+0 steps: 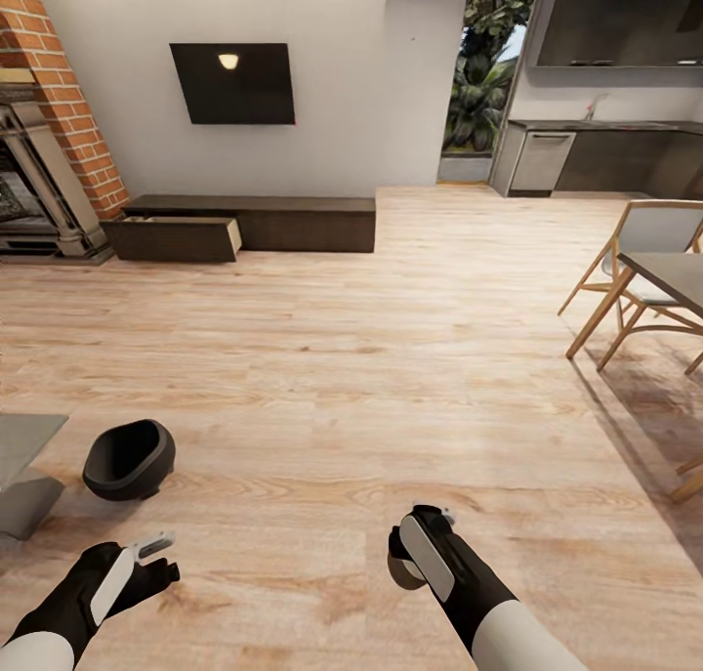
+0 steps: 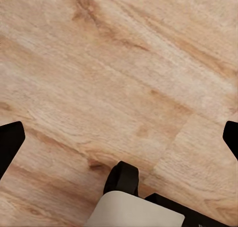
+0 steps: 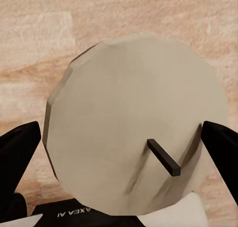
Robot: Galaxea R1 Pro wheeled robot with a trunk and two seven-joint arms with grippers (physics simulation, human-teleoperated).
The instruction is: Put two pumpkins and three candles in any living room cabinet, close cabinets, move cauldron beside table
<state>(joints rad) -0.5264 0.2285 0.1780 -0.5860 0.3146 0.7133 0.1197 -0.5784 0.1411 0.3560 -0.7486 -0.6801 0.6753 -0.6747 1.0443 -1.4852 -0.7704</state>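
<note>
My right gripper (image 1: 406,566) (image 3: 119,150) is shut on a beige candle (image 3: 134,138) with a flat round top and a short dark wick, held low over the wooden floor. My left gripper (image 1: 161,554) (image 2: 119,138) is open, its fingers spread wide over bare planks. The black cauldron (image 1: 129,459) sits on the floor just ahead of my left hand, beside a grey table (image 1: 24,437). The long dark cabinet (image 1: 293,220) stands against the far wall, its leftmost drawer (image 1: 176,238) pulled out. The pumpkins are out of view.
A brick fireplace (image 1: 54,114) stands at the far left and a dark screen (image 1: 232,83) hangs above the cabinet. A dining table (image 1: 674,272) with wooden chairs (image 1: 635,251) is at the right. Kitchen units (image 1: 605,158) lie beyond. Open floor stretches toward the cabinet.
</note>
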